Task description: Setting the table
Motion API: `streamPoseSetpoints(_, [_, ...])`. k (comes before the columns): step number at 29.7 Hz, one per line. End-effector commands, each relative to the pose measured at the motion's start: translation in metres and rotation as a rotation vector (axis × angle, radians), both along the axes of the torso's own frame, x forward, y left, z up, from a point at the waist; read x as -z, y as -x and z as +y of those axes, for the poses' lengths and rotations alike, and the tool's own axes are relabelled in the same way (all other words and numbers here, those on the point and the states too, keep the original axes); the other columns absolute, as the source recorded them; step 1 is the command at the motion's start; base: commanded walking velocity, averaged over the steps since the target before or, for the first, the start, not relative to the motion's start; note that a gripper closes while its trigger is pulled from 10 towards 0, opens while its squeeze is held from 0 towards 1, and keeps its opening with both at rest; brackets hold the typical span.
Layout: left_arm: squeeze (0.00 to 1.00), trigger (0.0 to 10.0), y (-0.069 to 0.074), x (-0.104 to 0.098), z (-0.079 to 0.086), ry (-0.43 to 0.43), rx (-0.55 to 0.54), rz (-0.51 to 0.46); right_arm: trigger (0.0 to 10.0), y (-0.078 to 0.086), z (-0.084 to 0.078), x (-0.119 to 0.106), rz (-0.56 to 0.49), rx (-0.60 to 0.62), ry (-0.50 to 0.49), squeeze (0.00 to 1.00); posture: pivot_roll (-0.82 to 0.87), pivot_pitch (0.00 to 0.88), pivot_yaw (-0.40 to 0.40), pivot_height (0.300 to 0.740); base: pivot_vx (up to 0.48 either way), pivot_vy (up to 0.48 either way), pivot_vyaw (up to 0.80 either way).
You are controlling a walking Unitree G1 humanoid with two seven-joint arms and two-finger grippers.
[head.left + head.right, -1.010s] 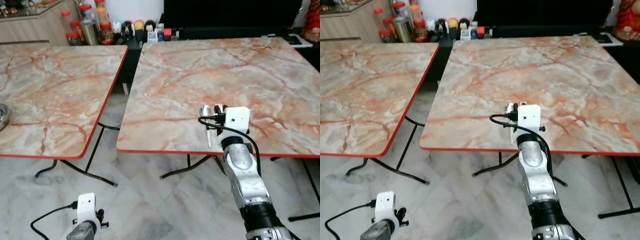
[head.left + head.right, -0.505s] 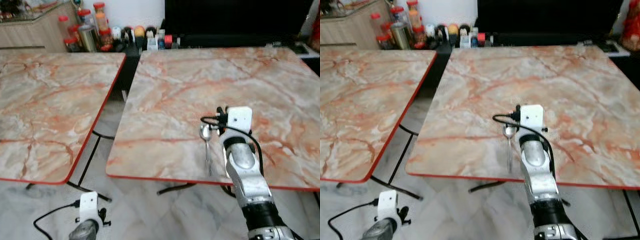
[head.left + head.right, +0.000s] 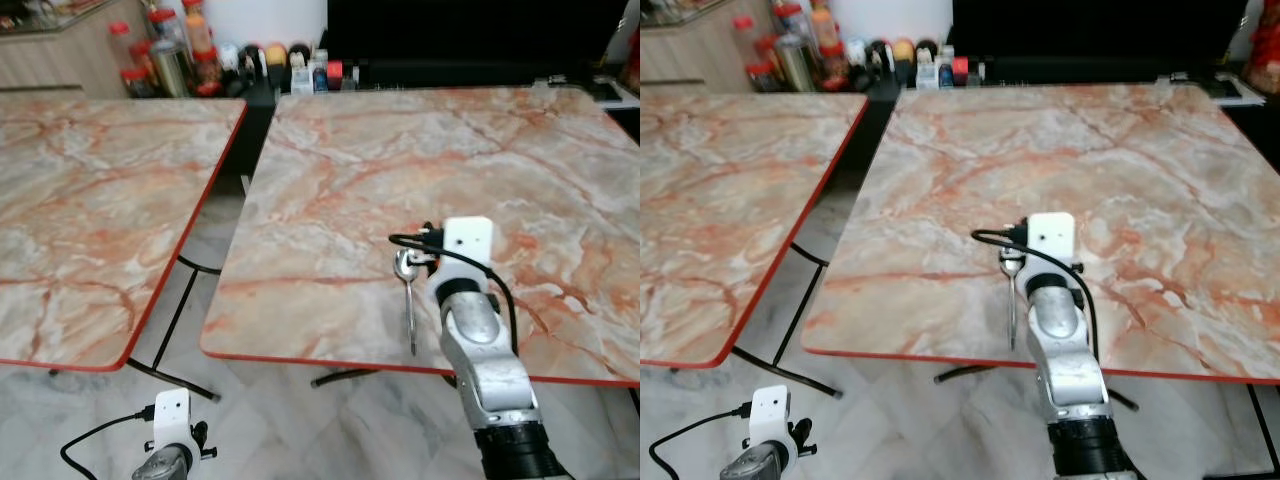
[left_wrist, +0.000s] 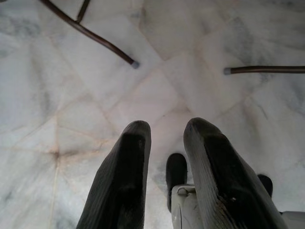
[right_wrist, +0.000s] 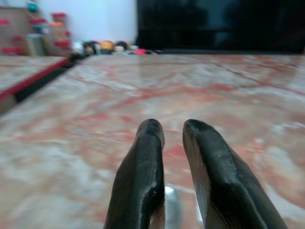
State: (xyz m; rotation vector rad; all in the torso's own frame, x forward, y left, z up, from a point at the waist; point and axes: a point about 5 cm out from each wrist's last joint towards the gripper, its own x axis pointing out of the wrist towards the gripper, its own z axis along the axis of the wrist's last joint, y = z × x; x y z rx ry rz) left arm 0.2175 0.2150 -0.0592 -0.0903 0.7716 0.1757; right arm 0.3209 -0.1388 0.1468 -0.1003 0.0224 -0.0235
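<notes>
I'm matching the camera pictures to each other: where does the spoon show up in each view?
Left eye view: spoon lies near the marble table's front red edge, beside the right gripper.
Right eye view: same spot, spoon.
Right wrist view: a shiny glint between the fingers, likely the spoon.
Left wrist view: floor, no spoon.
Shared landmark: the jars.

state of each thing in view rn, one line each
spoon: lying flat on the right table, near its front edge
right gripper: fingers slightly apart, low over the spoon
left gripper: idle, fingers apart, over the floor
right table: standing, spoon on it
left table: standing
</notes>
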Motion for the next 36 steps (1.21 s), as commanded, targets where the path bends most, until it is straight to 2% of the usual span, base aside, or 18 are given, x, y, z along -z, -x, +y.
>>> streamPoseSetpoints(1, [0.0, 10.0, 0.005, 0.002, 0.005, -0.006, -0.006, 0.03, 10.0, 0.002, -0.004, 0.005, 0.033, 0.022, -0.024, 0.0, -0.07, 0.079, 0.063, 0.74, 0.0, 0.274, 0.0])
streamPoseSetpoints(4, [0.0, 10.0, 0.005, 0.002, 0.005, -0.005, -0.007, 0.032, 10.0, 0.001, -0.008, 0.006, 0.047, 0.049, -0.073, 0.0, -0.07, 0.077, 0.063, 0.74, 0.0, 0.376, 0.0])
streamPoseSetpoints(8, [0.0, 10.0, 0.005, 0.003, 0.005, -0.006, -0.007, 0.034, 10.0, 0.0, -0.01, 0.006, 0.061, 0.053, -0.085, 0.0, -0.07, 0.077, 0.063, 0.74, 0.0, 0.455, 0.0])
streamPoseSetpoints(15, [0.0, 10.0, 0.006, 0.003, 0.006, -0.017, 0.0, 0.036, 10.0, -0.001, -0.011, 0.006, 0.056, 0.069, -0.1, 0.0, -0.07, 0.075, 0.066, 0.74, 0.0, 0.436, -0.52])
streamPoseSetpoints(36, [0.0, 10.0, 0.005, 0.002, 0.007, -0.01, 0.01, 0.028, 10.0, -0.003, -0.019, 0.006, 0.064, 0.113, -0.111, 0.0, -0.06, 0.07, 0.074, 0.74, 0.0, 0.0, 0.0])
